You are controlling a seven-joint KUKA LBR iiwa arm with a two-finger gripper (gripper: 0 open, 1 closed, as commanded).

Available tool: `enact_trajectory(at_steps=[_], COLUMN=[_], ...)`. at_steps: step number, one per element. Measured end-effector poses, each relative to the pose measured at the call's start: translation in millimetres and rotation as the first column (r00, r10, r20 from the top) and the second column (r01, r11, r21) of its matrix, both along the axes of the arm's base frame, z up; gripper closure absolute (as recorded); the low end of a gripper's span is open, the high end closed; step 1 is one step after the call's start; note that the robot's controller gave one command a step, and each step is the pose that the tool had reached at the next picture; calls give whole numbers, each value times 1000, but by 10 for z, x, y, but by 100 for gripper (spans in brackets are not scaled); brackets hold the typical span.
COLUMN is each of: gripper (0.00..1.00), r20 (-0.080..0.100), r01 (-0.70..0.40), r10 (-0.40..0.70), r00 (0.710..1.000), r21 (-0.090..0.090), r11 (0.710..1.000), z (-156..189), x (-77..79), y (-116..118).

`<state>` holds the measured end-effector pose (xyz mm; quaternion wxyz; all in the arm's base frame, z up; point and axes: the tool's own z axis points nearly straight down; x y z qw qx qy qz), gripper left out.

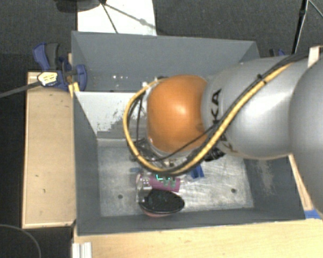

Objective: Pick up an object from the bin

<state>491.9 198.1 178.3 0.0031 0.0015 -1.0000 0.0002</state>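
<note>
1 dark oval (pixel 160 202) near front wall (pixel 215 220)

My arm (pixel 269 112) comes into the bin (pixel 89 160) from the right, and my wrist cover (pixel 175 112) hangs above the middle of the floor, nearer the back wall than the front. Below the wrist, towards the front, lies a small cluster. An oval thing (pixel 161 202) is closest to the front wall, a small block (pixel 169 185) sits just behind it, and a small flat piece (pixel 197 172) lies right of the block, partly under my cables (pixel 132 122). The cluster sits about midway between the left and right walls.
</note>
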Motion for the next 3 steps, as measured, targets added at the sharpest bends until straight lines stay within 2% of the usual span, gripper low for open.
enact_trajectory(at_steps=[1,2,3], gripper=[0,100,100], r20=[14,16,15], r01=[-84,-76,-84], r10=[84,76,84], r00=[996,997,996], r21=[7,7,2], r11=[996,997,996], z=[-945,-953,828], x=[-13,-5,-99], y=[-689,-698,-579])
